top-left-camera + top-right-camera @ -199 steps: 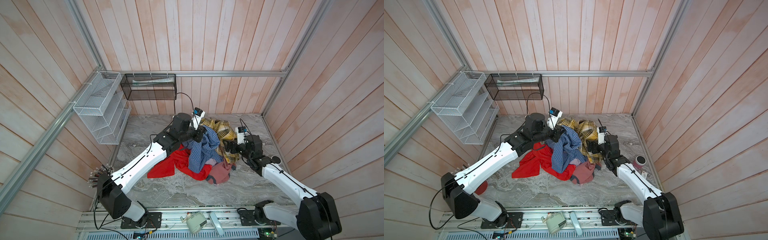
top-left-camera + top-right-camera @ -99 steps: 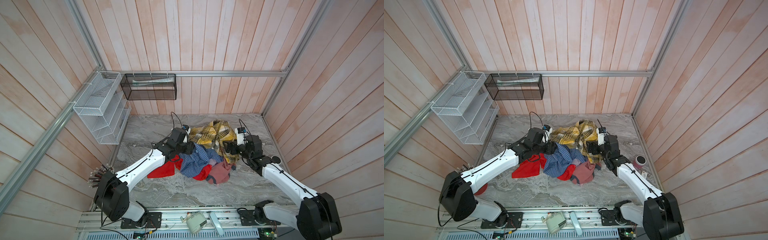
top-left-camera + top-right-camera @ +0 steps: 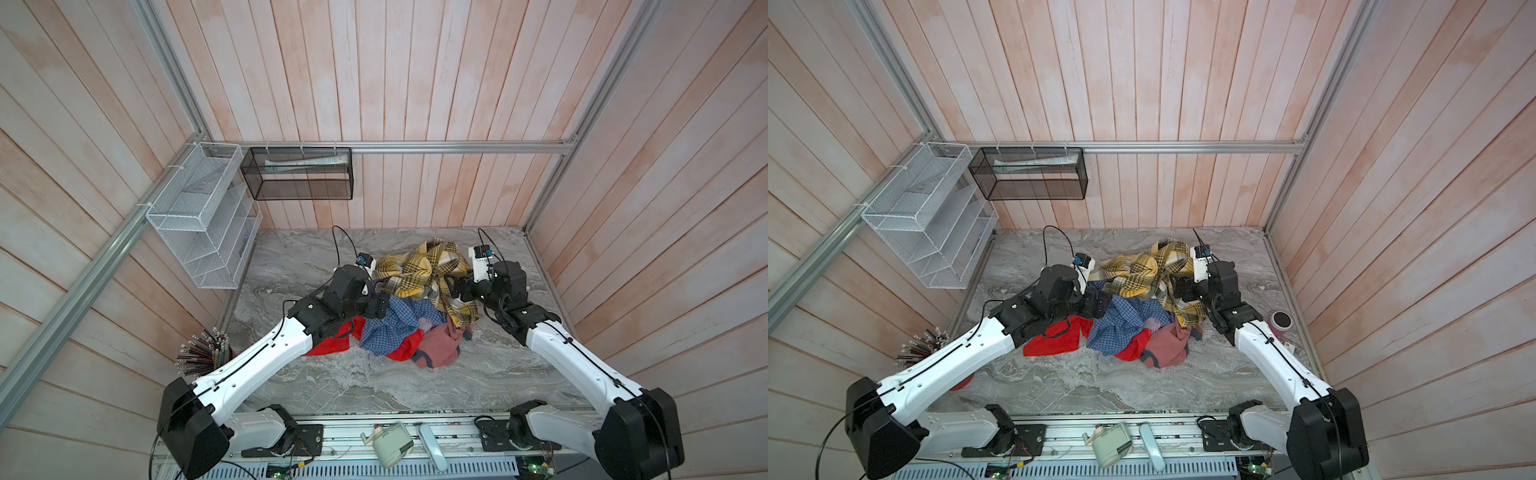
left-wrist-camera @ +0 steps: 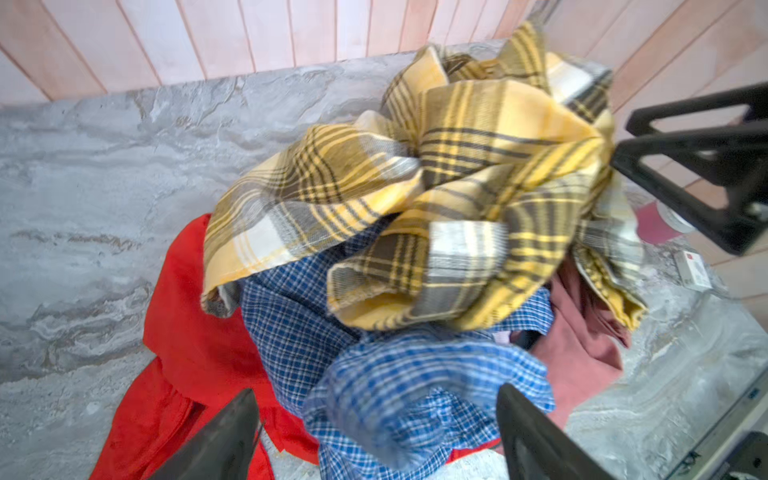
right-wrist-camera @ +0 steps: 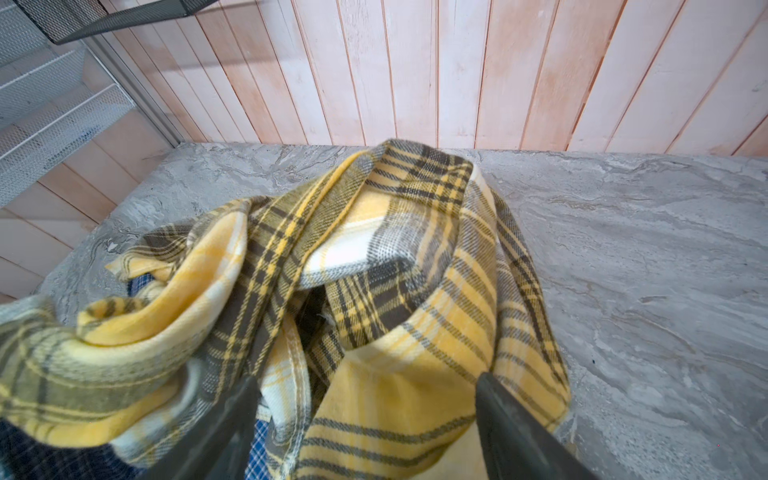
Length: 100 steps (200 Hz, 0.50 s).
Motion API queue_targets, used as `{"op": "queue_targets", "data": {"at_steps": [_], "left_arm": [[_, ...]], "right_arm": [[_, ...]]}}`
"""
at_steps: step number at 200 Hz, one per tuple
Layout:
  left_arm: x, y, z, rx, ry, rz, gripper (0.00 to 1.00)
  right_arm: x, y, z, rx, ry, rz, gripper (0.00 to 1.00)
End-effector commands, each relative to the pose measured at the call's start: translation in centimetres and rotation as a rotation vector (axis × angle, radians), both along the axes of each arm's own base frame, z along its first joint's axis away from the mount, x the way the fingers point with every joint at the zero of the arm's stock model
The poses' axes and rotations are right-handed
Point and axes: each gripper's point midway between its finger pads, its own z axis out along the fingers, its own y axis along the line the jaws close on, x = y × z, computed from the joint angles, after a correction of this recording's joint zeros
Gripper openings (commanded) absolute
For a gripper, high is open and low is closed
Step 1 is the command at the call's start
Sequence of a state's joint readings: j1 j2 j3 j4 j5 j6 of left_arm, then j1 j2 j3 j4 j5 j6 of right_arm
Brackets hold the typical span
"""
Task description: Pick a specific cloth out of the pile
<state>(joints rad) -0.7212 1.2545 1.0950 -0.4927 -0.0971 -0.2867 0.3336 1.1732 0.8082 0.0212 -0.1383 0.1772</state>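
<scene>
In both top views my left arm (image 3: 257,357) reaches from the lower left of the frame up toward the centre. Its wrist is tilted down at a slant and the left gripper (image 3: 383,306) points right. On the left wrist view I see its fingers (image 4: 220,436) spread far apart, gripping nothing. My right arm (image 3: 577,361) comes up from the lower right, and the right gripper (image 3: 451,287) faces left toward the other, its jaws also spread wide.

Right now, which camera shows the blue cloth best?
The left wrist view: the blue cloth fills the foreground, its check clear. Both top views show it small, partly under the plaid cloth. The right wrist view shows only slivers beneath the plaid.
</scene>
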Motion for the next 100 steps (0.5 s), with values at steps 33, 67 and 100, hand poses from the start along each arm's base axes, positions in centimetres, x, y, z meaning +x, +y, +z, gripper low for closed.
{"op": "queue_targets", "data": {"at_steps": [33, 67, 100], "left_arm": [[-2.0, 0.2, -3.6, 0.027, 0.085, -0.020, 0.83], [-1.6, 0.7, -4.4, 0.049, 0.066, 0.004, 0.83], [-0.7, -0.9, -3.7, 0.009, 0.012, -0.046, 0.85]], "right_arm": [[-0.5, -1.3, 2.0, -0.062, -0.029, -0.044, 0.83], [-0.6, -1.7, 2.1, -0.086, -0.028, -0.060, 0.83], [-0.8, -1.5, 2.3, -0.068, -0.025, -0.047, 0.83]]}}
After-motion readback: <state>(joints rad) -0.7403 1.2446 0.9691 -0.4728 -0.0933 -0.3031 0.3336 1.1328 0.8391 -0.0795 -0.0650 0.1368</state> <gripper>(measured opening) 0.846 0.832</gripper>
